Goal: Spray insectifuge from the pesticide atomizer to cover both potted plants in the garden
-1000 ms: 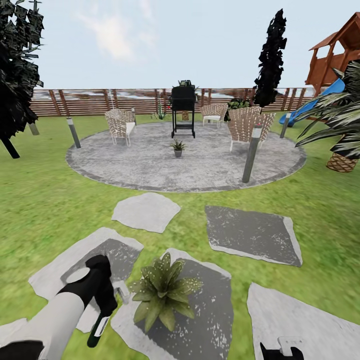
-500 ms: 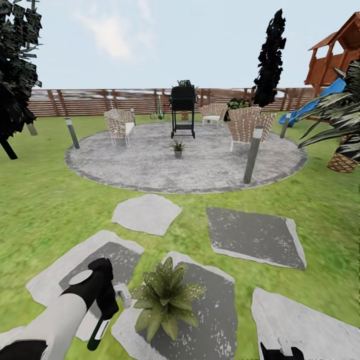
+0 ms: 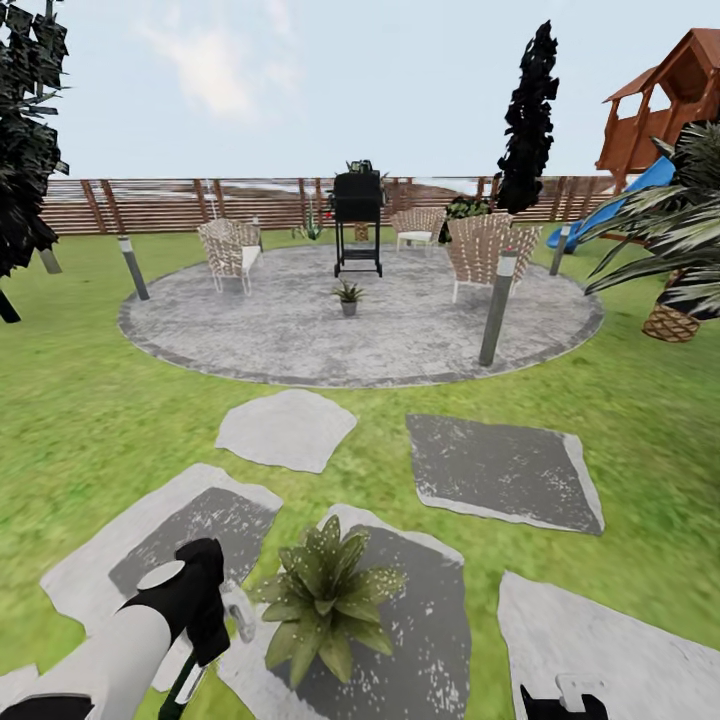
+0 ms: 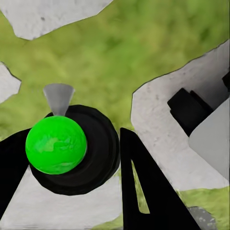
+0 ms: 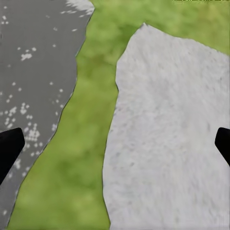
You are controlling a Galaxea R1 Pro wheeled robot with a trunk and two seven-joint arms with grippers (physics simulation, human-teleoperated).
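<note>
In the head view my left gripper (image 3: 205, 622) is shut on the pesticide atomizer (image 3: 186, 682), whose dark-green body hangs down and whose white trigger head (image 3: 240, 610) points at the near potted plant (image 3: 325, 600). That plant stands on a grey stepping stone (image 3: 420, 630), just right of the gripper. The other potted plant (image 3: 348, 297) is far off on the round patio (image 3: 420, 335). In the left wrist view the atomizer (image 4: 56, 144) shows end-on as a bright green round between the black fingers (image 4: 143, 191). My right gripper (image 5: 115, 148) is open over a pale stone (image 5: 167, 134) and grass.
Flat stepping stones (image 3: 500, 465) (image 3: 288, 428) lie in the lawn between me and the patio. Grey bollards (image 3: 497, 305) (image 3: 132, 268) edge the patio, which holds a black grill (image 3: 357, 205) and wicker chairs (image 3: 228, 250). A large palm-like plant (image 3: 675, 240) stands at the right, with a wooden fence (image 3: 200, 205) behind.
The whole view has shifted slightly, so the camera moved. My left gripper with the atomizer sits a little lower in the picture, still beside the near plant.
</note>
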